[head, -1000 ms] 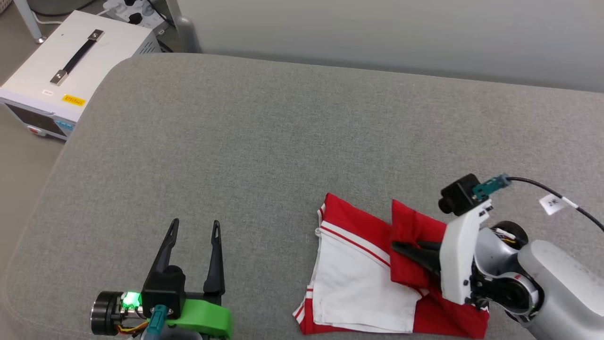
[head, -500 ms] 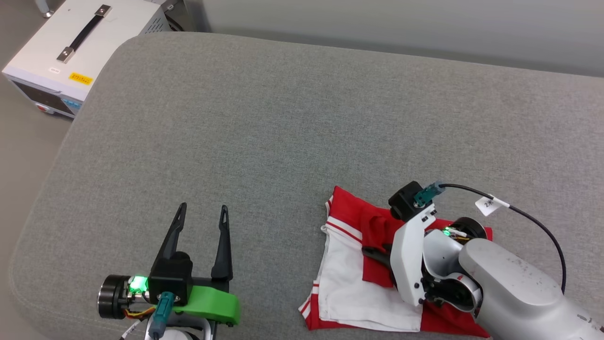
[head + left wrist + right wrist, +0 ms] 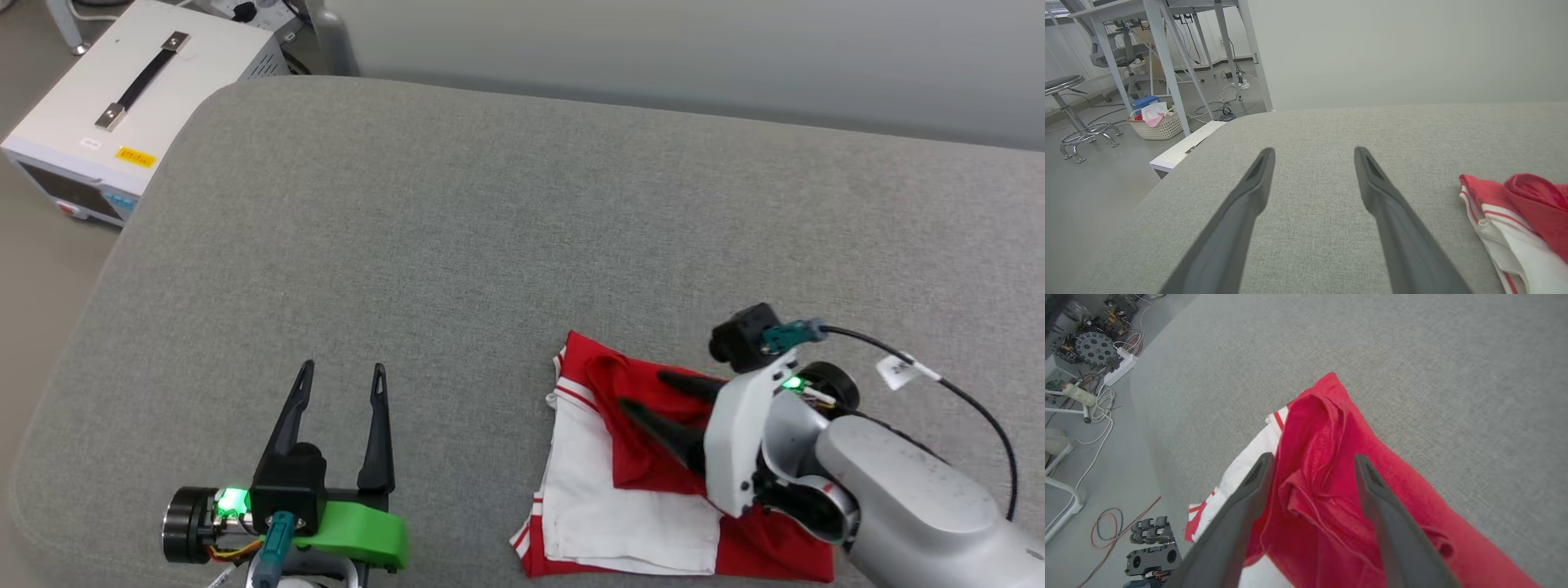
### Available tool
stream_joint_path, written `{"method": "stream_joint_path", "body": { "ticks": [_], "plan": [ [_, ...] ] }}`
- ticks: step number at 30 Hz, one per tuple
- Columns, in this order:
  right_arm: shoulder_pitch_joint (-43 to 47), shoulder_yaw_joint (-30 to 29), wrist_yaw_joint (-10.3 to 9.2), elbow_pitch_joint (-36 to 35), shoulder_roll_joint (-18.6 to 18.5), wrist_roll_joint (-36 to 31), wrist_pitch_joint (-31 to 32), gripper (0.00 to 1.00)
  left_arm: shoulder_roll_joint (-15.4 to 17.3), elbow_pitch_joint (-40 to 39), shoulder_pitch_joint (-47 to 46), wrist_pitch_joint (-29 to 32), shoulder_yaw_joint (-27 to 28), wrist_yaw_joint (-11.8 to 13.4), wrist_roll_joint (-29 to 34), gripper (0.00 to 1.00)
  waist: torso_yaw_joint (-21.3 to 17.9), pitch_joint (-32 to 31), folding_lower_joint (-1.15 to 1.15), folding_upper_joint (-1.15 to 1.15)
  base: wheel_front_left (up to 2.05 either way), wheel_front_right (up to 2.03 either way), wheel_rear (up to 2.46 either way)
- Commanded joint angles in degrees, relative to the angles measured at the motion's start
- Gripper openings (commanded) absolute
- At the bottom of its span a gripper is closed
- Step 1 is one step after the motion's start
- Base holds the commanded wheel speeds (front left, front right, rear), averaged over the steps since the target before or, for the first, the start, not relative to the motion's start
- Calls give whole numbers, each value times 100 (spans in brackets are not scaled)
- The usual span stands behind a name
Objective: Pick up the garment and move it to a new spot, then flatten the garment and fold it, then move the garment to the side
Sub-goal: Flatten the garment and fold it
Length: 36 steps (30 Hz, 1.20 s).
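Observation:
The garment is a red and white shirt lying in a folded heap at the near right of the grey cushion. A loose red fold is draped over its white part. My right gripper hangs just above that fold, open, with nothing between its fingers; the right wrist view shows the fold under the gap. My left gripper stands open and empty over bare cushion at the near left, apart from the garment's striped edge.
A white instrument case with a black handle stands on the floor off the cushion's far left corner. A grey wall runs behind. A desk frame, a stool and a basket stand on the floor beyond the left edge.
My right gripper has opened and let go of the red fold, which now lies draped leftward over the white part. The head camera shifted. The left gripper has not changed.

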Motion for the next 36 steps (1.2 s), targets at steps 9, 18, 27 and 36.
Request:
{"method": "stream_joint_path", "body": {
  "ticks": [9, 18, 27, 36],
  "plan": [
    [745, -1395, -2, -317, -554, -688, -1602, 100, 109, -125, 229, -34, 53, 89, 54, 100, -522, -425, 0, 0, 0, 0, 0],
    [1712, -3509, -2, -442, 78, -2268, -2526, 100, 158, -264, 398, -34, 154, 132, 19, 100, -874, -686, 0, 0, 0, 0, 0],
    [2825, -5171, -2, -1770, 1100, -3750, -2608, 100, 216, -386, 562, -34, 219, 119, 11, 100, -1021, -855, 0, 0, 0, 0, 0],
    [3859, -5552, -2, -2903, 1734, -4306, -2610, 100, 252, -444, 739, -34, 133, 156, 99, 100, -1036, -976, 0, 0, 0, 0, 0]
  ]
}}
